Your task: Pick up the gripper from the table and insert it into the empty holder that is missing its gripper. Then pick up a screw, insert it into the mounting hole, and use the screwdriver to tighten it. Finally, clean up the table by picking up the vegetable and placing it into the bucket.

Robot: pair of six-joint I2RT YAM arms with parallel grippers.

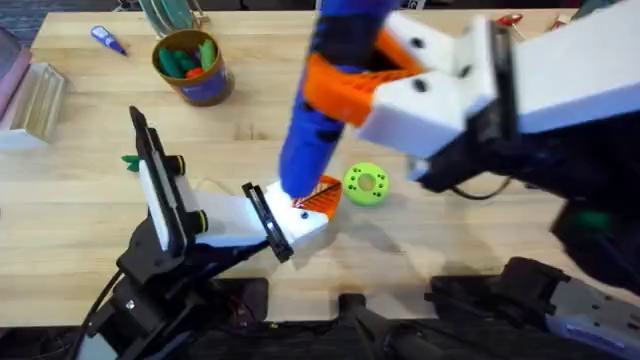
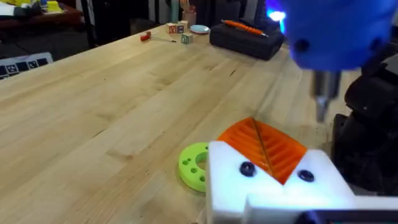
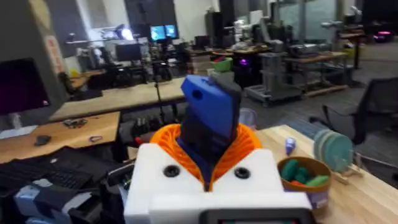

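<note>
My right gripper (image 1: 338,85) hangs high over the table, shut on the blue screwdriver (image 1: 305,140), which points steeply down. In the right wrist view the screwdriver (image 3: 211,115) sits between the orange fingers (image 3: 249,146). Its metal bit (image 2: 321,102) comes down just beside the white holder block (image 2: 273,186) of my left gripper (image 1: 322,195). That block shows two dark screw heads (image 2: 247,168). The left gripper's orange fingers (image 2: 261,146) are pressed together. A small green vegetable (image 1: 130,160) lies left of the left arm. The bucket (image 1: 192,85) stands at the back left with green and orange pieces inside.
A flat green disc (image 1: 365,184) with holes lies just right of the left gripper. A blue-purple pen tool (image 1: 108,40) rests at the back left, and a clear box (image 1: 35,100) at the left edge. A black case (image 2: 245,40) sits at the table's far end.
</note>
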